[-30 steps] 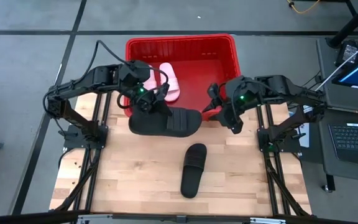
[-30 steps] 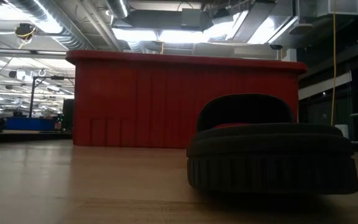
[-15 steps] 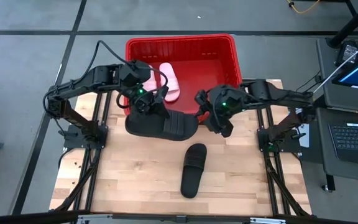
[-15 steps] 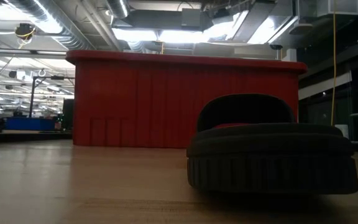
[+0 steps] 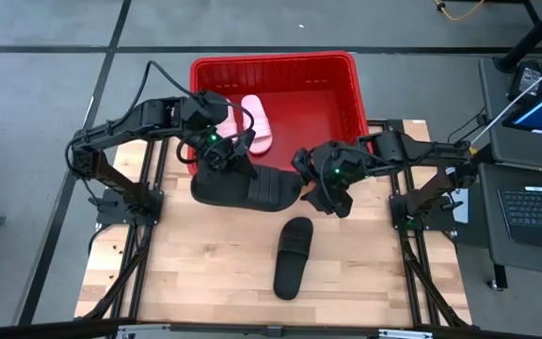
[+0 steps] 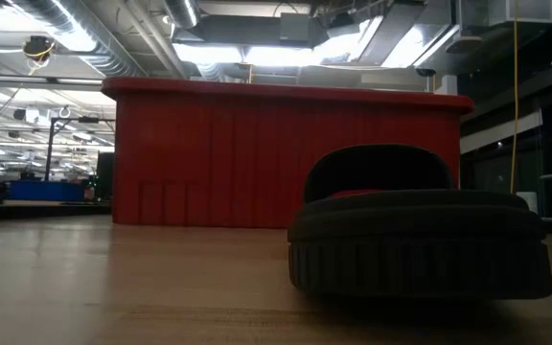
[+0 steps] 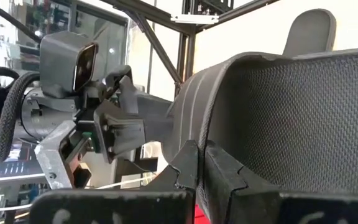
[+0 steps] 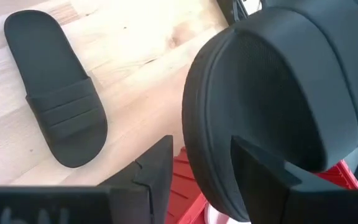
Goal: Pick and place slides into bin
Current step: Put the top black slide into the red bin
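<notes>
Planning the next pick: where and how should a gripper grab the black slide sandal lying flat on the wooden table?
Probably the wide strap of the black open-toe slide sandal, taken from straight above. The sandal lies sole-down, clear of the red slotted plastic bin, and its strap arches up off the footbed, so one finger could slip under it through the open toe and pinch.

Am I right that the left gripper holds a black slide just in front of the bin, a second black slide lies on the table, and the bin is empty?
Not quite: the bin is not empty. The high view shows two pink slides inside it, near its left wall. The rest stands: the left gripper holds a black slide in front of the bin, and a second black slide lies on the table.
</notes>
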Robot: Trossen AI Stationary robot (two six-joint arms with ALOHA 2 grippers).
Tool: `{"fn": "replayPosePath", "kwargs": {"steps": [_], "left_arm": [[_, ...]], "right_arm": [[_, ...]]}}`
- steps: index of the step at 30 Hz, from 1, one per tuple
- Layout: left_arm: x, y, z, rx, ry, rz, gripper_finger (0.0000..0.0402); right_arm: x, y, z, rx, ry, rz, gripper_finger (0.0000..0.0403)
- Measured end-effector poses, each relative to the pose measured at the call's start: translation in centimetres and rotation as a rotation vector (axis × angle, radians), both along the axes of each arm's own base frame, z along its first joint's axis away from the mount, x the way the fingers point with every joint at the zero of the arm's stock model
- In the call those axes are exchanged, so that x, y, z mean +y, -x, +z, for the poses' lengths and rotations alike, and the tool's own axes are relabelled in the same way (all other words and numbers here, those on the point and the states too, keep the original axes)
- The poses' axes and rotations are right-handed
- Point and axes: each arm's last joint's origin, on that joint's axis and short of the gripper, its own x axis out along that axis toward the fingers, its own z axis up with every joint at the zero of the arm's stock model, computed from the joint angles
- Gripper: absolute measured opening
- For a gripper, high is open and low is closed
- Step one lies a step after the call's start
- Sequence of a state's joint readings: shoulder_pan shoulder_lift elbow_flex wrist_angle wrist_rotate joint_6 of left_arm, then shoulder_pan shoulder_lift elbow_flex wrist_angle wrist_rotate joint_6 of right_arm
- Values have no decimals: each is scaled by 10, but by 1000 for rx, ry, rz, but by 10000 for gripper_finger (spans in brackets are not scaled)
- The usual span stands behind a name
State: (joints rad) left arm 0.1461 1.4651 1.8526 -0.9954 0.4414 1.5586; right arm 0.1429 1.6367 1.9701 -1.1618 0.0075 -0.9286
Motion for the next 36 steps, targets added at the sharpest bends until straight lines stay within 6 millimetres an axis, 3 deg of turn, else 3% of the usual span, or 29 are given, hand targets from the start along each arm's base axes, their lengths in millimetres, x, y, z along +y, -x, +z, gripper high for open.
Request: {"fn": "replayPosePath", "kwargs": {"steps": [12,20,27,36], "left_arm": [[-8,1,1,-3,6,-32,6],[-8,0,1,-4,13,-22,6],[-7,-3,7,-7,171,89,23],[-4,-7,13,-50,226,249,60]], "right_arm": [[-3,0,0,-9,64,-60,153],[-2,0,0,-8,62,-51,44],[-2,1,1,-7,35,-75,42],[-4,3,1,3,4,-128,42]]}}
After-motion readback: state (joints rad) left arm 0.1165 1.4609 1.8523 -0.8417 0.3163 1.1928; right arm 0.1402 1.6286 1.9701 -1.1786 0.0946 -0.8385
